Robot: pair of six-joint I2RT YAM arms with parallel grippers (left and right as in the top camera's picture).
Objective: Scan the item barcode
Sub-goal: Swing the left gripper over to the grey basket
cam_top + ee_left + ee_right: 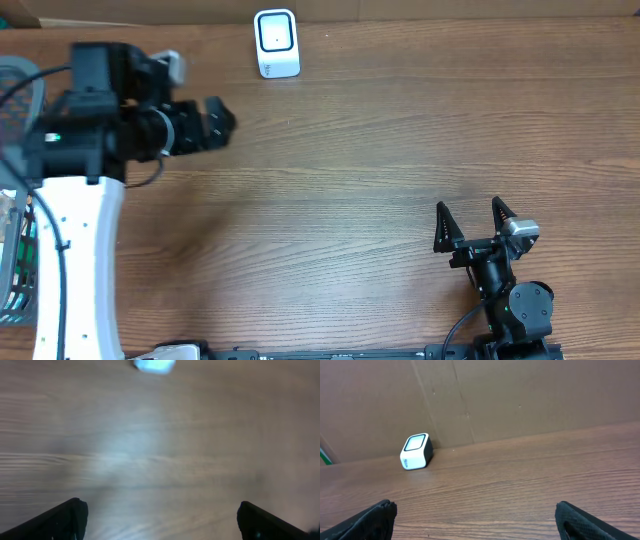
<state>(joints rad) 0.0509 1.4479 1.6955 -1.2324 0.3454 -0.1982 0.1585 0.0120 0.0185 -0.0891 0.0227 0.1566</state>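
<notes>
A white barcode scanner with a dark base (pixel 276 42) stands at the back middle of the wooden table; it also shows far left in the right wrist view (pixel 416 451) and as a blurred pale patch (pixel 154 365) in the left wrist view. The item is out of view. My left gripper (pixel 222 120) hovers at the back left, left of the scanner, open with only bare wood between its fingers (pixel 160 510). My right gripper (pixel 468 208) sits near the front right, pointing at the back wall, open and empty (pixel 476 510).
A grey wire basket (pixel 15 250) stands at the table's left edge, partly under the left arm; its contents are unclear. A brown cardboard wall (pixel 520 395) runs along the back of the table behind the scanner.
</notes>
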